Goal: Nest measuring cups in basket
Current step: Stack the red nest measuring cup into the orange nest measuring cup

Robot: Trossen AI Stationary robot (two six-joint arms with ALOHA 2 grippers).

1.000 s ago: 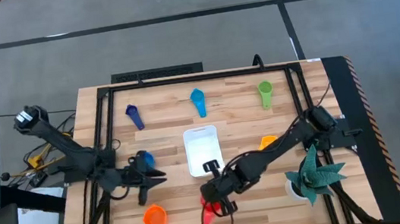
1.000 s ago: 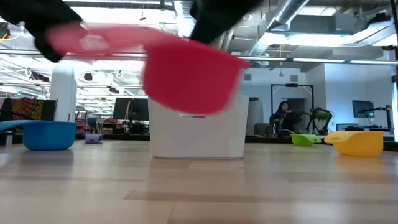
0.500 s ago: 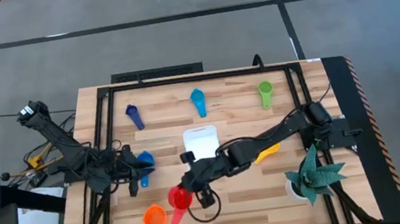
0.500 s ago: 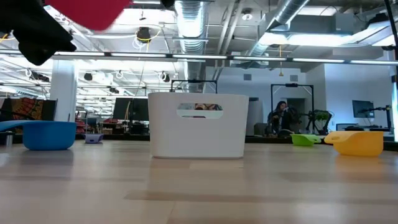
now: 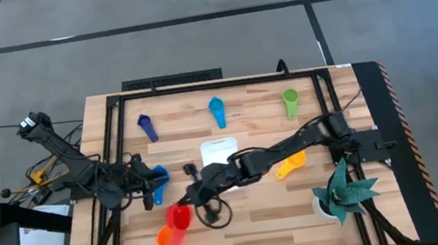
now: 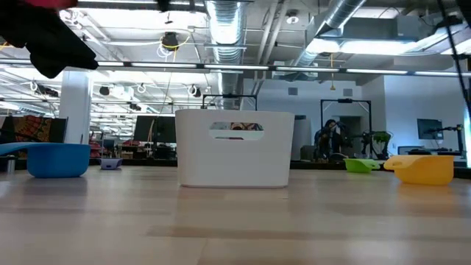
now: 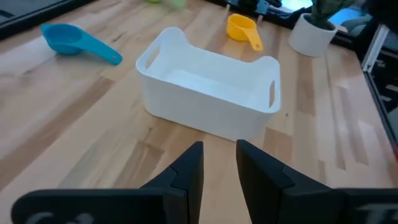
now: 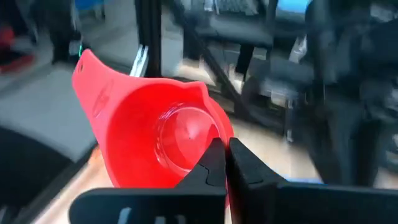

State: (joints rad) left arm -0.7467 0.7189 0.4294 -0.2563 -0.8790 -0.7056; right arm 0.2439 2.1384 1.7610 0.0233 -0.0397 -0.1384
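The red cup (image 5: 179,218) hangs in my right gripper (image 5: 185,203), which is shut on it near the table's near-left part, just above the orange cup (image 5: 169,241). In the right wrist view the red cup (image 8: 155,137) fills the left-middle part of the picture, with its handle (image 8: 87,68) pointing away from the fingers. The white basket (image 5: 219,149) stands upright mid-table, partly under the right arm. My left gripper (image 5: 145,184) waits at the left over the blue cup (image 5: 157,180), with a narrow gap between its fingers (image 7: 219,163) and nothing in them. The blue cup is hidden in the left wrist view. My right gripper pinches the red cup's bowl wall at the rim (image 8: 208,146), on the side away from the handle, with one finger inside the bowl and one outside. The cup is lifted clear of the table, with its bowl tilted.
The dark blue cup (image 5: 147,127), light blue cup (image 5: 217,110) and green cup (image 5: 290,101) lie along the far side. The yellow cup (image 5: 291,164) lies right of the basket. A teal paper plant (image 5: 345,191) in a white pot stands near the right edge. A black frame borders the table.
My right gripper has carried the red cup from the near edge's middle toward the table's left and upward, out of the low view, to a place over the orange cup. The cup has turned about on the way. My left gripper has moved a little toward the far edge.
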